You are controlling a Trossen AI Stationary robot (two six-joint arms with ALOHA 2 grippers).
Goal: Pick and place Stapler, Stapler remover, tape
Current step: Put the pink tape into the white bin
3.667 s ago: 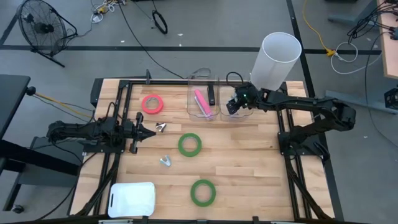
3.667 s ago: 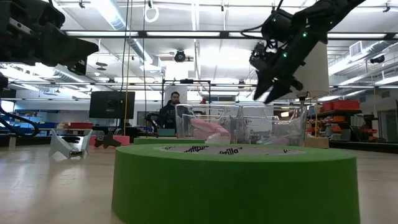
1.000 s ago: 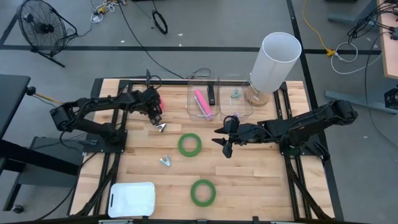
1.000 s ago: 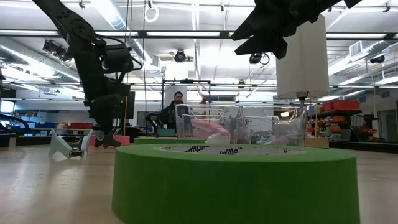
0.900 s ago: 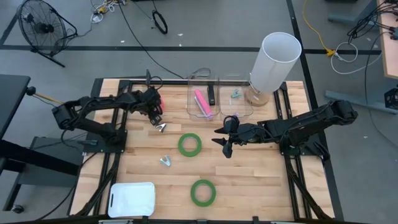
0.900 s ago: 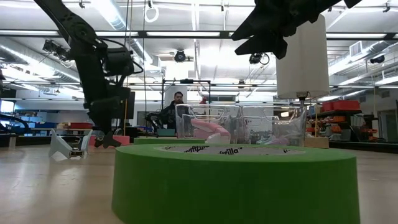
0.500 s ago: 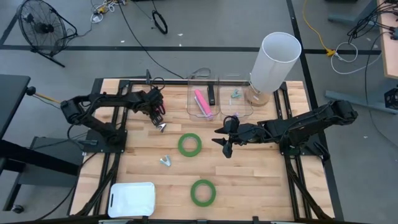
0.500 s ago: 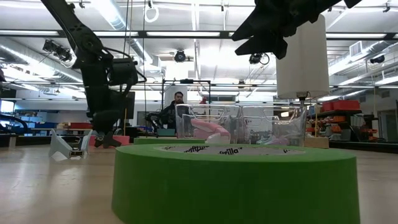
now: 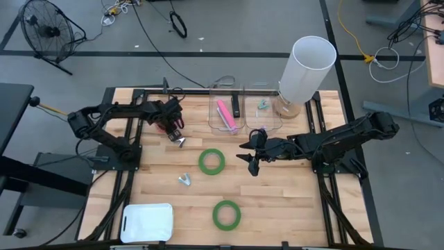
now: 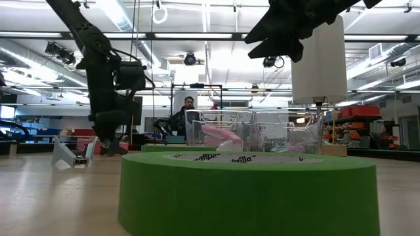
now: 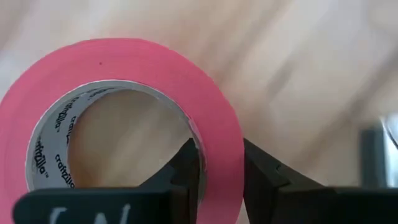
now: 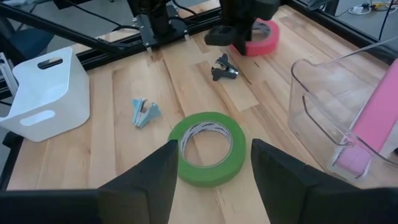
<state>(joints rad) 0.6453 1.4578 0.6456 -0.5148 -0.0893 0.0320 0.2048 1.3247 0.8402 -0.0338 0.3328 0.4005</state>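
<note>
The pink-red tape roll point(image 11: 124, 68) lies flat on the wooden table at the far left; it also shows in the right wrist view point(image 12: 264, 34). My left gripper point(image 9: 171, 125) stands over it, shut on its ring wall. Two green tape rolls lie flat: one mid-table point(image 9: 211, 161), one near the front edge point(image 9: 226, 214). Two staple removers lie loose, one dark point(image 9: 180, 142) and one blue-silver point(image 9: 184, 180). A pink stapler point(image 9: 224, 114) lies in a clear bin. My right gripper point(image 9: 250, 158) hangs open and empty right of the middle green roll. My left gripper has one finger point(image 11: 186, 171) inside the pink roll's open centre and one point(image 11: 261, 177) outside, with the ring wall point(image 11: 221, 158) between them. The fingers point down from above. The roll lies flat on the table.
Two clear bins stand at the far middle: one point(image 9: 225, 104) holds the stapler, the other point(image 9: 263, 111) a staple remover. A tall white cylinder point(image 9: 305, 69) stands at the far right. A white tub point(image 9: 147, 222) sits at the front left. A person shows far behind the table point(image 10: 180, 115).
My left arm has shifted over the pink roll, its gripper moving toward the table's far edge while coming down low by the table. The pink roll has moved a little toward the table's left and near edges.
</note>
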